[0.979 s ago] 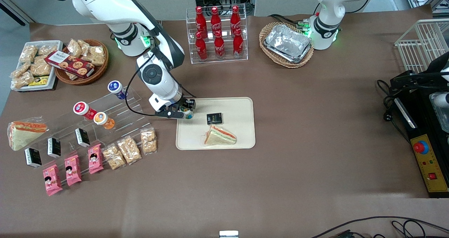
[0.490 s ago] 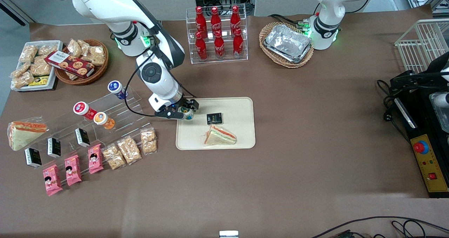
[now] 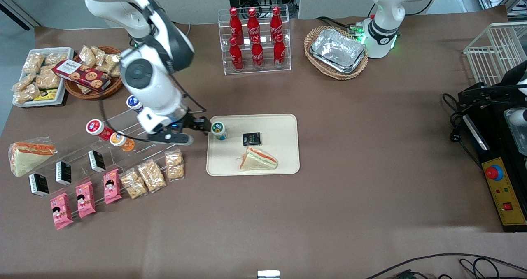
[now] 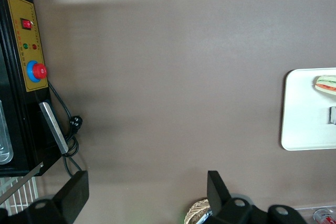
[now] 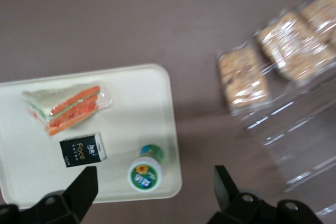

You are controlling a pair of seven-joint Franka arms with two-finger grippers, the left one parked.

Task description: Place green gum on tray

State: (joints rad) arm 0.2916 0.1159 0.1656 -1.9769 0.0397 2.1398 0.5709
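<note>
The green gum stands upright on the cream tray, in the tray's corner nearest the working arm. It also shows in the right wrist view with its white-rimmed green lid up, standing on the tray. My gripper is open and empty, raised beside the tray on the working arm's side, apart from the gum. Its dark fingers frame the gum from above without touching it.
A wrapped sandwich and a small black box lie on the tray. A clear stepped rack with blue, red and orange bottles stands toward the working arm's end. Snack packs lie nearer the front camera.
My gripper has let go of the green gum, opened, risen and drawn back toward the working arm's end. The gum stays standing on the tray.
</note>
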